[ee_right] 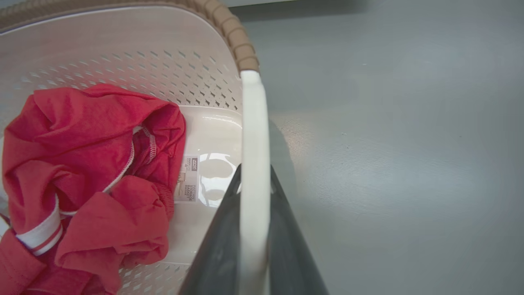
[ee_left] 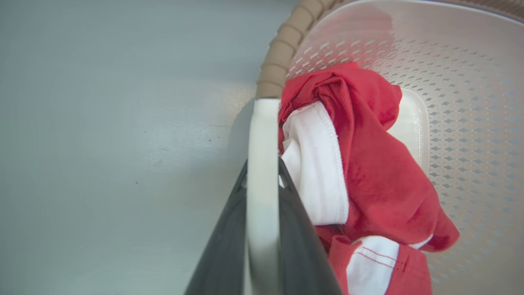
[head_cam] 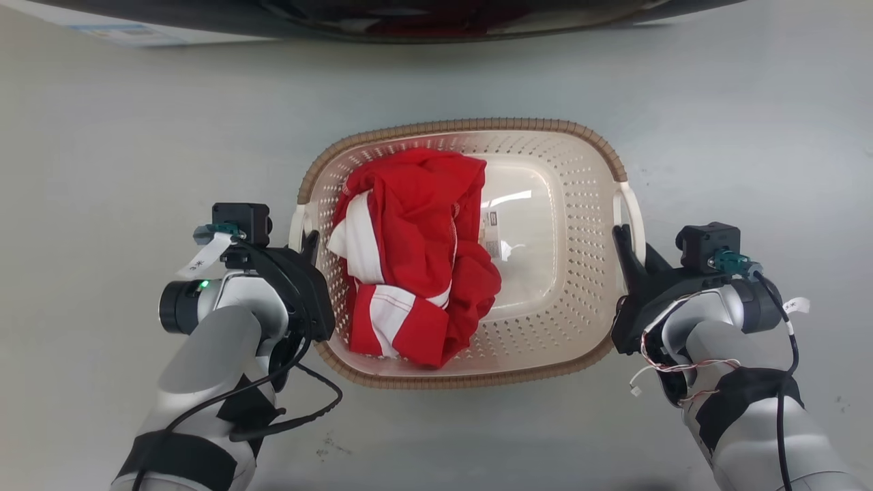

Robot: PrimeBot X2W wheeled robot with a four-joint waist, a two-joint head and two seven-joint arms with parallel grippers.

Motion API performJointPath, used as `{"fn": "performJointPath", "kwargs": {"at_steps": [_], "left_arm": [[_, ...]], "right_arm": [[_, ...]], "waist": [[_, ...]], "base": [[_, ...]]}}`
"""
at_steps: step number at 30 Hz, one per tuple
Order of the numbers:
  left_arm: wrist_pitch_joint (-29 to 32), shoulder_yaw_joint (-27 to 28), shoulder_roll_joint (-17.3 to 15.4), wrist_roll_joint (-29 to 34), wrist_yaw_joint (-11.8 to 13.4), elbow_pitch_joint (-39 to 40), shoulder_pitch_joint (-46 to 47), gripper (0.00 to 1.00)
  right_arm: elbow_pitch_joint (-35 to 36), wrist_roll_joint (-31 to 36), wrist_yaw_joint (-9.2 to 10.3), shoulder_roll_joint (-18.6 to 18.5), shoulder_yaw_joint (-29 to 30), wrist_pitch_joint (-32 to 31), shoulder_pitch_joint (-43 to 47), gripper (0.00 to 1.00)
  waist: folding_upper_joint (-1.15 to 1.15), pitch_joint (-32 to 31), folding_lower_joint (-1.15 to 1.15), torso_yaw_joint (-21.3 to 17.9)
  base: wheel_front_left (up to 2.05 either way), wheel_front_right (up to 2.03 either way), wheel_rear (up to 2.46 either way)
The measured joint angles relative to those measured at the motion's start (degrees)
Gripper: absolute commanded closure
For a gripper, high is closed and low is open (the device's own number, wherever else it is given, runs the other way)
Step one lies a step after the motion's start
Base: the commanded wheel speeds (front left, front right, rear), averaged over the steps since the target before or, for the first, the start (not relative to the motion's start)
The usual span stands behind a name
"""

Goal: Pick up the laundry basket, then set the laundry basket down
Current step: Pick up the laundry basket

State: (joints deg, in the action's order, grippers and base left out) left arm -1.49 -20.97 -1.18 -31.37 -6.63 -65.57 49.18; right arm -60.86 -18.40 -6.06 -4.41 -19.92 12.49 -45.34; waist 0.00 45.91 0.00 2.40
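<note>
The laundry basket (head_cam: pixel 477 125) is low on the grey floor (head_cam: pixel 102 150) right in front of the robot. A crumpled red-and-white shirt (head_cam: pixel 416 252) is heaped in its left half, and a small label (head_cam: pixel 492 228) shows on the bare bottom beside it. I can't tell from here whether the base rests on the floor or hangs a little off it.

The left end effector (head_cam: pixel 310 240) has its two dark fingers (ee_left: pixel 223 250) pinched on the white left handle (ee_left: pixel 262 155), one on each face of the strip. The right end effector (head_cam: pixel 622 237) pinches the right handle (ee_right: pixel 254 143) the same way.

What worries me is how little they hold. The handles are thin, smooth strips, and each is caught only between two narrow fingers. If one arm rises faster than the other, the basket will probably tip, and a handle could slide out of its pinch. The shirt lies to the left, so that side likely carries more weight and may sag first. A tilt could also send the cloth sliding and make the imbalance worse. If the arms drift apart or squeeze inward, the soft plastic wall may bow, or a handle may twist free.
</note>
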Motion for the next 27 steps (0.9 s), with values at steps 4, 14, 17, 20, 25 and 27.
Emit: {"fn": "performJointPath", "kwargs": {"at_steps": [4, 14, 17, 20, 25, 27], "left_arm": [[0.99, 0.00, 0.30, -0.66, -0.16, -1.38, 0.01, 1.00], [4.04, -0.03, 0.82, -2.11, -0.52, -4.68, -0.02, 1.00], [4.75, -0.31, 0.87, -2.92, -0.53, -5.09, -0.09, 1.00], [5.53, -0.34, 0.93, -3.42, -0.80, -5.78, -0.38, 1.00], [7.05, -0.36, 1.03, -4.14, -0.93, -6.36, -1.69, 1.00], [7.49, -0.36, 1.05, -4.36, -0.93, -6.53, -2.25, 1.00]], "right_arm": [[-2.05, -0.42, -0.19, 0.36, -0.43, -1.16, -0.39, 1.00], [-6.62, -0.92, -1.01, 1.02, -1.18, -4.54, -1.12, 1.00], [-7.94, -1.48, -1.02, 1.36, -1.25, -5.47, -1.10, 1.00], [-8.96, -2.32, -1.09, 1.65, -1.32, -6.71, -1.07, 1.00], [-10.22, -2.87, -1.13, 1.96, -1.63, -8.60, -0.68, 1.00], [-10.39, -3.13, -1.31, 2.01, -1.79, -9.45, -0.26, 1.00]], "waist": [[0.00, -1.88, 0.00, -0.02], [0.00, -7.51, 0.00, -0.20], [0.00, -9.47, 0.00, -0.29], [0.00, -11.53, 0.00, -0.39], [0.00, -15.12, -0.01, -0.60], [0.00, -16.56, -0.01, -0.70]], "base": [[0.00, 0.00, 0.00], [0.00, 0.00, 0.00], [0.00, 0.00, 0.00], [0.00, 0.00, 0.00], [0.00, 0.00, 0.00], [0.00, 0.00, 0.00]]}}
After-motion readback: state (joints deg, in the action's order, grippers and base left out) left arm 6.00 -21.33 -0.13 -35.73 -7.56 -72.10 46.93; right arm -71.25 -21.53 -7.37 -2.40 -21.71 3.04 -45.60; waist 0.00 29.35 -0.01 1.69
